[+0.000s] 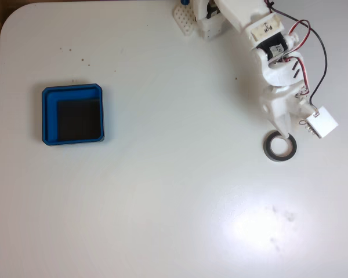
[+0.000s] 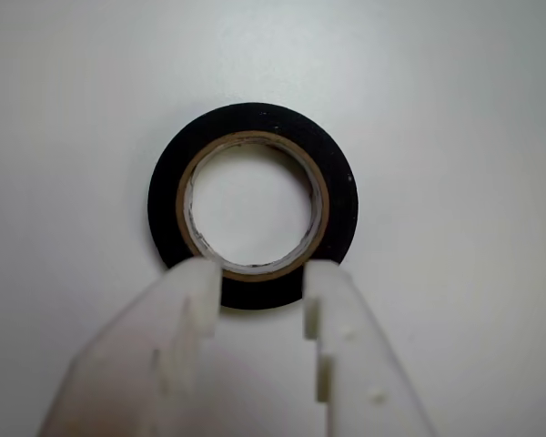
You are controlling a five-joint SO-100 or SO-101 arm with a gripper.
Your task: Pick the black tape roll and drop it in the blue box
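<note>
The white gripper (image 2: 262, 273) is seen parted narrowly, its two fingertips (image 2: 193, 278) poised over the near rim of the black tape roll (image 2: 253, 205), nothing gripped. The roll is laid flat, hole upward, on the white table (image 1: 162, 202). The blue box (image 1: 73, 114) is set well apart across open tabletop.

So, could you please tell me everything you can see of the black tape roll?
The black tape roll is a flat ring of matte black tape wound on a pale tan core, its hole showing the white table. It lies flat at the right of the overhead view, far from the blue box. The gripper hangs over its near edge, white fingers apart; contact is unclear.
</note>
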